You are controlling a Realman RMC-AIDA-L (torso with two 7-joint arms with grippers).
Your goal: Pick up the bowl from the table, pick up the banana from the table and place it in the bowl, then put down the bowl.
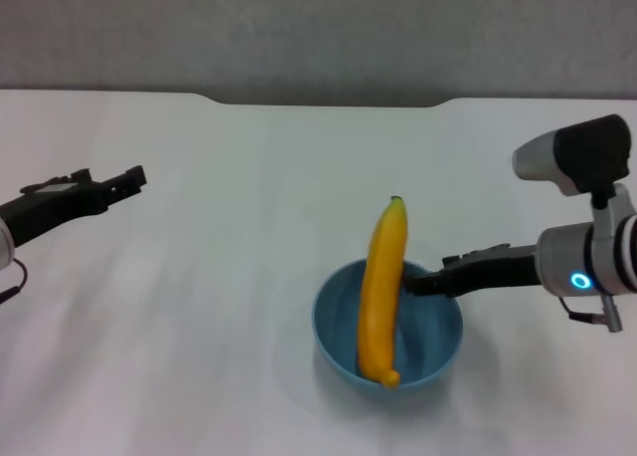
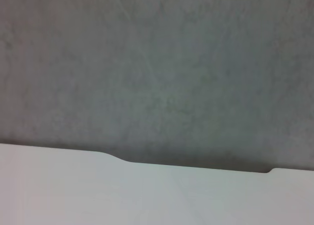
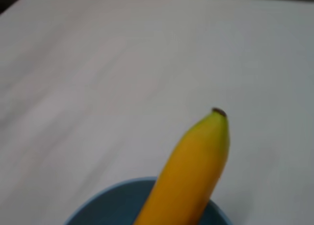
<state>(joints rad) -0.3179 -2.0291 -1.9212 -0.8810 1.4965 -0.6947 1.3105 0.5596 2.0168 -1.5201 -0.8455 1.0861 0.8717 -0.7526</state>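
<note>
A: Banana [image 1: 381,295] where?
B: In the bowl [image 1: 435,348], leaning over the far rim, stem up. Right gripper [image 1: 418,281] clamps the bowl rim; bowl's on or just above the desk [image 1: 199,327], can't tell.
A: Left gripper [image 1: 134,177]?
B: Idle far left, fingers unclear.
A: Handling?
B: Glossy, rigid, probably slippery; keep it level

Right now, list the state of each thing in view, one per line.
Banana: in the bowl, lower end inside, stem end sticking up past the rim.
Bowl: upright, holding the banana.
Right pincer: at the bowl's rim, beside the banana.
Left pincer: off to the left, holding nothing.
</note>
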